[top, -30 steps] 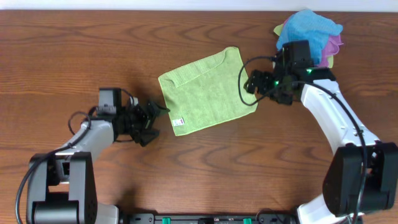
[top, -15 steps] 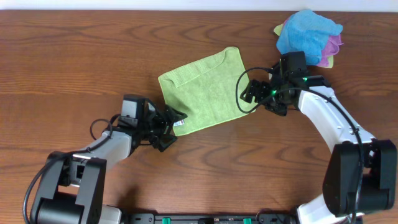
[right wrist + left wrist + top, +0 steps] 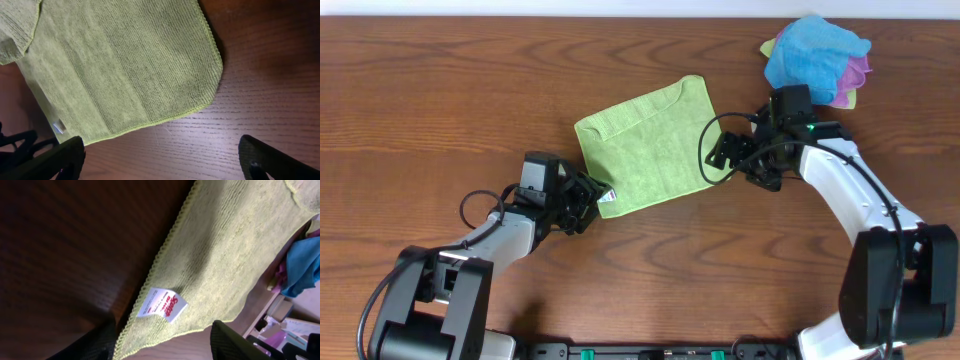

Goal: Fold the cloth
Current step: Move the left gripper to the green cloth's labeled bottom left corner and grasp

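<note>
1. Cloth position. The lime-green cloth (image 3: 645, 148) lies spread flat on the wooden tabletop (image 3: 440, 90), near the middle, turned at an angle to the tabletop edges. In the right wrist view one far corner of the cloth (image 3: 125, 65) is turned over on itself. A white tag (image 3: 607, 196) sits on the cloth edge at the corner nearest my left arm.

2. Left pincer. My left pincer (image 3: 584, 194) is low at the tagged corner, touching or just beside the cloth edge. In the left wrist view the left pincer (image 3: 162, 330) is partly open. Its two dark fingers (image 3: 95, 345) stand either side of the corner, with the tag (image 3: 162, 305) and the cloth (image 3: 235, 245) lying between them. No fabric is clamped.

3. Right pincer. My right pincer (image 3: 722, 156) is at the opposite side of the cloth, at the corner nearest my right arm. In the right wrist view the right pincer (image 3: 160, 155) is wide apart, with a rounded cloth corner just ahead of the gap. It holds nothing.

4. Other items. A blue cloth (image 3: 815, 52) is bunched on a purple cloth (image 3: 860, 70) at the far right of the tabletop, well apart from the green one.
</note>
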Controlling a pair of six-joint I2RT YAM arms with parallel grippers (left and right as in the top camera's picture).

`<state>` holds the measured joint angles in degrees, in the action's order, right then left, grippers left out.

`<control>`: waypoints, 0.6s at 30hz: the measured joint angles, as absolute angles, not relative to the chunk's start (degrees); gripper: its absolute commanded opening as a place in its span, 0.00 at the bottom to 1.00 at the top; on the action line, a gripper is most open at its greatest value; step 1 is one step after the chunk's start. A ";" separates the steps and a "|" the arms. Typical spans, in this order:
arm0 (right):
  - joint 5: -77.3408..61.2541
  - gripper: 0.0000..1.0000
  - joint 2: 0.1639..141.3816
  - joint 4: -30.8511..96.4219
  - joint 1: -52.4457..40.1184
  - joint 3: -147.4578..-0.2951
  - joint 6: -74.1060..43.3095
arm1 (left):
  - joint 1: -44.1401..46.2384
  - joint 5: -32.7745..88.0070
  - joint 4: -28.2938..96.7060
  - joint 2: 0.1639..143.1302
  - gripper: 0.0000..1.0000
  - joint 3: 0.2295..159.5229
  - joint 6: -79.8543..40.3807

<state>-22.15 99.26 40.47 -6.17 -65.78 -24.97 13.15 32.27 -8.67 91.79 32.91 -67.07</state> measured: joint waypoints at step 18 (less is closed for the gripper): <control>-21.67 0.99 99.26 39.42 -6.17 -65.63 -24.36 | 17.43 29.52 -11.84 95.81 0.06 33.08 -67.05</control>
